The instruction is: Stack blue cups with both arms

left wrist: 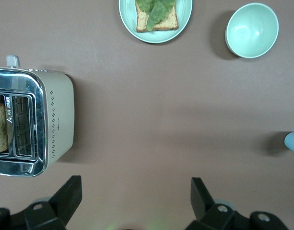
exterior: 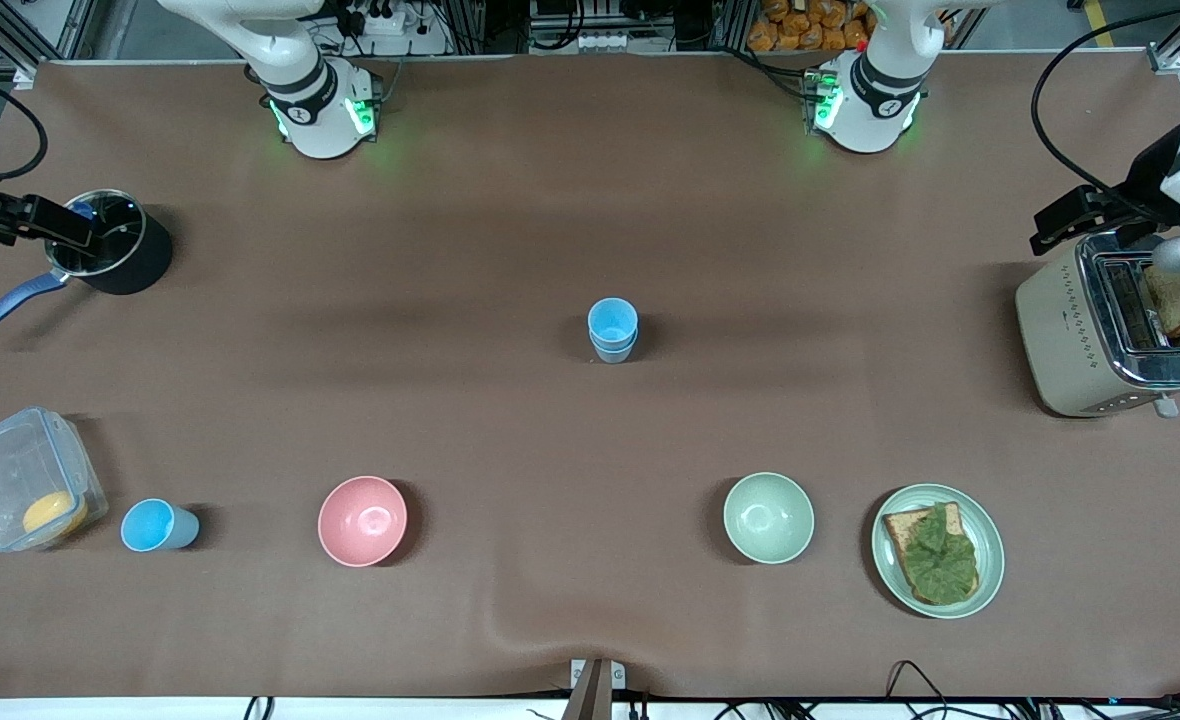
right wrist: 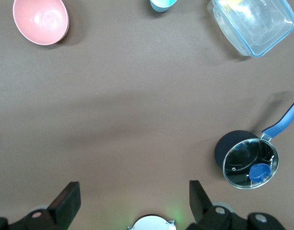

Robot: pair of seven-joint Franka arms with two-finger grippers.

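Two blue cups [exterior: 612, 330] stand nested in one stack at the middle of the table; the stack's edge shows in the left wrist view [left wrist: 293, 143]. A third blue cup [exterior: 158, 526] stands alone near the front camera, beside the clear box, and shows in the right wrist view [right wrist: 162, 4]. My left gripper [left wrist: 135, 194] is open and empty, high over bare table near the toaster; it shows in the front view [exterior: 1078, 218]. My right gripper [right wrist: 132, 196] is open and empty, high over bare table near the pot; it shows in the front view [exterior: 20, 222].
A pink bowl [exterior: 362, 520] and a pale green bowl [exterior: 768, 517] stand near the front camera. A plate with toast and lettuce [exterior: 937, 550], a toaster [exterior: 1110, 330], a black pot [exterior: 115, 250] and a clear box [exterior: 25, 480] stand at the table's ends.
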